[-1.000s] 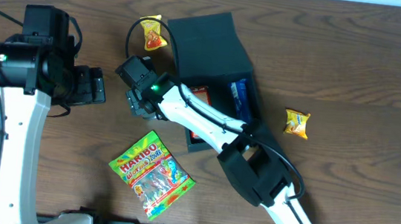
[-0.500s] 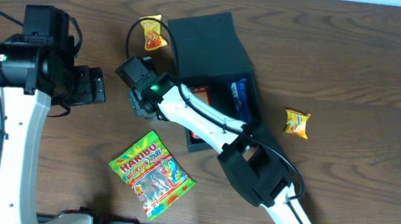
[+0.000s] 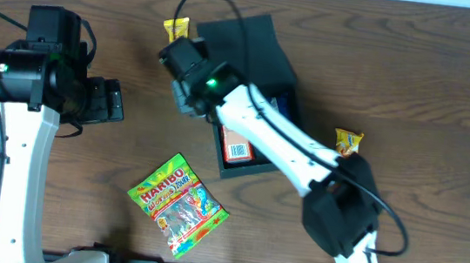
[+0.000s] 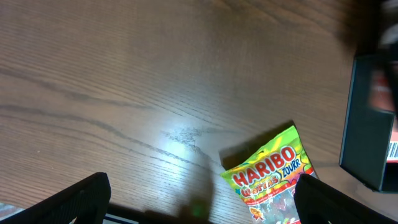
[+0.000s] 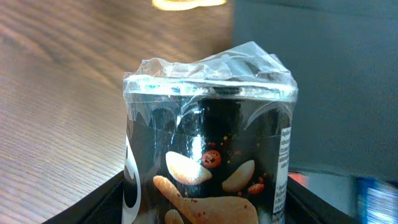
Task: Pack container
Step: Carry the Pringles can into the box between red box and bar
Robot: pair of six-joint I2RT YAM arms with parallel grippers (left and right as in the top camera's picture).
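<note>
The dark container (image 3: 259, 165) stands open at mid-table, its flap lid (image 3: 246, 45) folded back. A red carton (image 3: 235, 146) and a blue packet (image 3: 281, 108) lie inside it. My right gripper (image 3: 188, 65) hovers at the container's back left corner. In the right wrist view the right gripper (image 5: 205, 202) is shut on a black chips can (image 5: 208, 124) with a clear film top, in front of the lid (image 5: 323, 74). My left gripper (image 3: 109, 101) stands open over bare table at the left, and its fingers (image 4: 84, 199) have nothing between them.
A Haribo gummy bag (image 3: 176, 204) lies flat at front centre and also shows as the Haribo bag (image 4: 273, 177) in the left wrist view. One small yellow snack (image 3: 176, 29) lies left of the lid. Another yellow snack (image 3: 347, 143) lies right of the container.
My right arm has swung up and to the right, from beside the container's left wall to its back left corner, uncovering the red carton. The left arm has not moved.
</note>
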